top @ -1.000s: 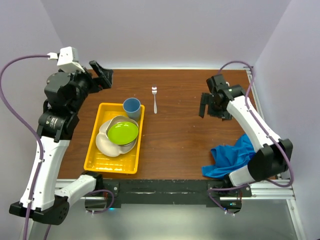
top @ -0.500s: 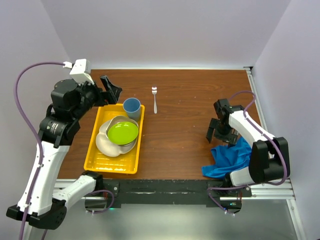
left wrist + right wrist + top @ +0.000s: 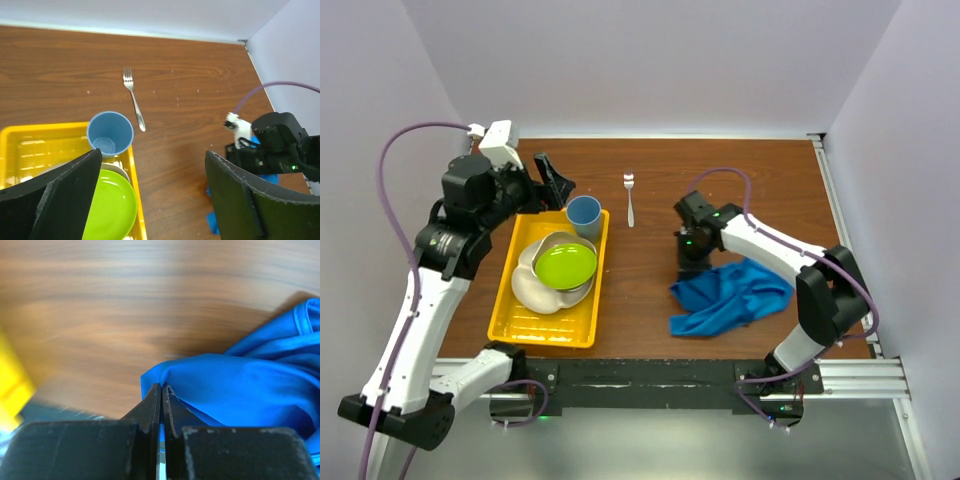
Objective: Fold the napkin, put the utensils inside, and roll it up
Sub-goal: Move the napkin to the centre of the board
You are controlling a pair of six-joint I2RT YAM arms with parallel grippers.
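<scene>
The bright blue soft cloth napkin (image 3: 732,296) lay crumpled on the brown wooden desk (image 3: 720,185), right of centre in the overhead frame. The right jaws were pressed together, pinching the napkin's upper-left edge. The left jaws stood wide apart just upper left of the small blue cup (image 3: 584,213), which sat in the upper right corner of the yellow plastic tray (image 3: 508,300). The slim silver metal fork (image 3: 630,198) lay on bare wood right of the cup, apart from the napkin.

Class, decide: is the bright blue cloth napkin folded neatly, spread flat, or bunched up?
Bunched up: the blue cloth napkin lies in rumpled, uneven heaps on the brown wooden table.
</scene>
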